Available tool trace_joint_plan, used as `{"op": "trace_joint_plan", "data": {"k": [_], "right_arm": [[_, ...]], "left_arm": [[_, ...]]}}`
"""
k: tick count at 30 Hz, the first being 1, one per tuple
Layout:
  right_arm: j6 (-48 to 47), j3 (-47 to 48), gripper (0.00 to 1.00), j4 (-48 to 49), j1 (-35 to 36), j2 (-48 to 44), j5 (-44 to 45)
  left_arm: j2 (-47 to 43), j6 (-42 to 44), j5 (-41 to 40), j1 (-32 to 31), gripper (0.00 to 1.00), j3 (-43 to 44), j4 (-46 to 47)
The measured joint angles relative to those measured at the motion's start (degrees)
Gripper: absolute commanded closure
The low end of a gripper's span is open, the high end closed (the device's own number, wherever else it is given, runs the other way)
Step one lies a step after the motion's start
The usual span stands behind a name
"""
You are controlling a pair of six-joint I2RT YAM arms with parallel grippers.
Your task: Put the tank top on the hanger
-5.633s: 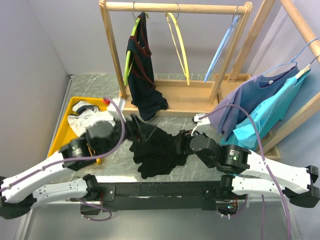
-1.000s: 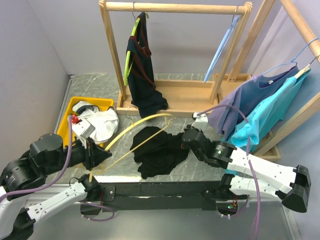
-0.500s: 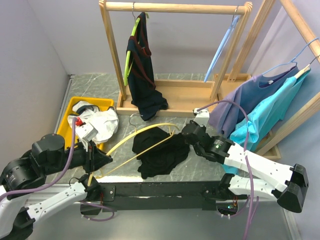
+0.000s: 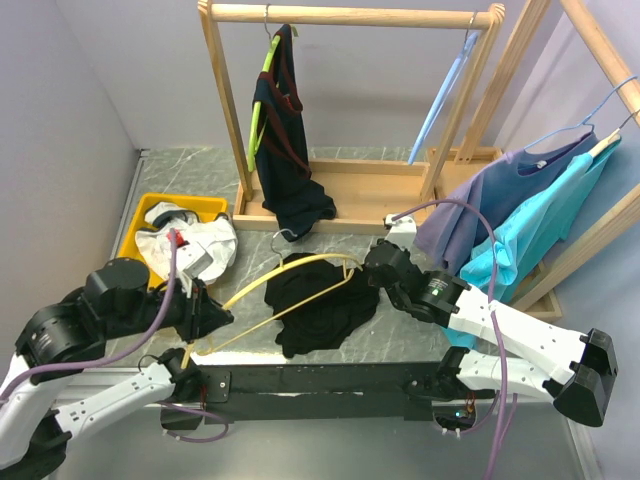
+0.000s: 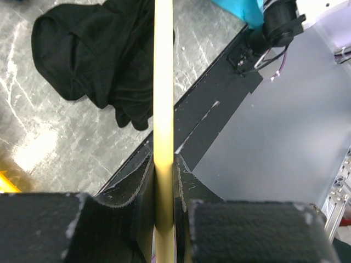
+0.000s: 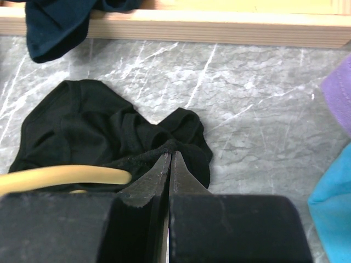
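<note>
In front of the wooden rack (image 4: pixel 350 15), on the marble-patterned worktop (image 4: pixel 190 170), the tank top (image 4: pixel 318 305) is lying in a crumpled black heap, just clear of the rack's base board.

- The hanger (image 4: pixel 285 275), thin and yellow, is stretching across the heap. Its metal hook is pointing toward the rack's base, and its bowed arm is arching over the fabric.
- The left gripper (image 4: pixel 205 315) is sitting in front of the rack and to its left, and is clamping the hanger's yellow arm. In the left wrist view the bar is running straight between the two pads, touching both.
- The right gripper (image 4: pixel 372 268) is reaching in from the rack's front right. Its jaws are pressing together on a raised fold at the tank top's edge. The free end of the hanger is lying just beside those tips, over the fabric.
- On the rack's rail a navy garment (image 4: pixel 285 150) is hanging from a lime-green hanger (image 4: pixel 262 90), and a light-blue hanger (image 4: pixel 440 100) is hanging bare further right.
- Left of the rack's base a yellow tray (image 4: pixel 135 240) is holding a white cloth (image 4: pixel 200 245).
</note>
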Motion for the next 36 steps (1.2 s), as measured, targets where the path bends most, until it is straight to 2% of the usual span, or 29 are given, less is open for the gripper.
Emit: {"op": "trace_joint_plan", "data": {"k": [10, 21, 29, 36], "right_arm": [[-0.9, 0.0, 1.00, 1.1, 0.0, 0.0, -1.9], [-2.8, 0.0, 1.00, 1.4, 0.0, 0.0, -4.7], [-2.8, 1.0, 1.00, -0.3, 0.0, 2.8, -4.5], [-3.9, 6.3, 1.00, -1.1, 0.1, 4.5, -5.1]], "left_arm": [[3.6, 0.7, -0.3, -0.7, 0.99, -0.8, 1.2], [7.7, 2.4, -1.3, -1.2, 0.99, -3.0, 6.5], [6.9, 2.5, -0.8, -1.4, 0.99, -4.9, 7.7], [5.4, 2.1, 0.0, -1.4, 0.99, -8.2, 9.6]]}}
